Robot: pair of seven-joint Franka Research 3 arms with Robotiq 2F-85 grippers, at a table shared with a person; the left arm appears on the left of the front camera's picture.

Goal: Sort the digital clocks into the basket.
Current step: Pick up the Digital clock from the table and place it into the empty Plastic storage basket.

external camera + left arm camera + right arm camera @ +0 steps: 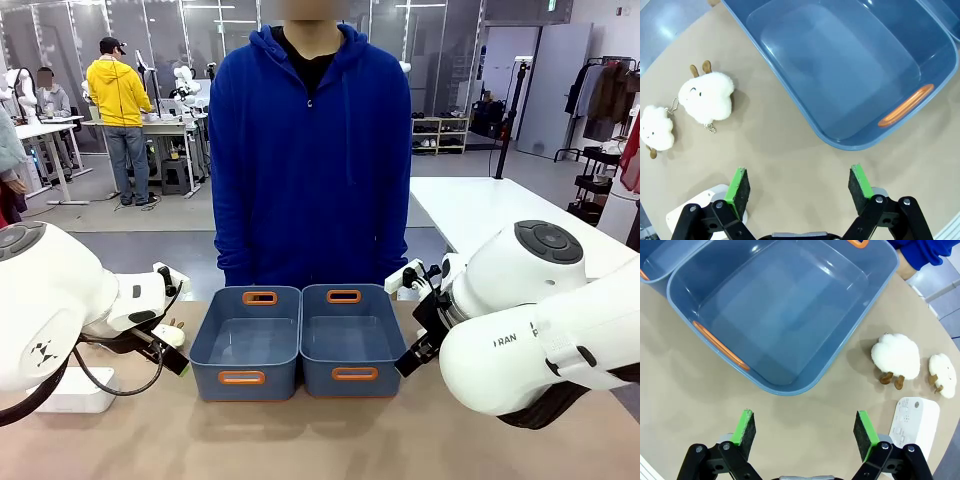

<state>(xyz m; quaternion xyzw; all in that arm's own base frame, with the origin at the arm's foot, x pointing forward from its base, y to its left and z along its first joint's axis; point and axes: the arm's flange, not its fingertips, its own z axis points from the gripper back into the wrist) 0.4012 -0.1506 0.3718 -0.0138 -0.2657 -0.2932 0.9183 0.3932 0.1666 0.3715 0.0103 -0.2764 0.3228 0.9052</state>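
Both my jaws gape wide, holding nothing. Just beside my right gripper (807, 432) lies a clock (916, 422), long axis roughly along my fingers. A second clock (707, 196) peeks from under my left gripper (800, 190). An empty tub (785, 387) sits ahead of each.

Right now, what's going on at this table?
Nothing is held yet. The left end effector hovers open over bare table beside one empty basket, the right end effector likewise beside the other basket, also empty. A digital clock lies on the table near each, by small plush toys. A person stands opposite.
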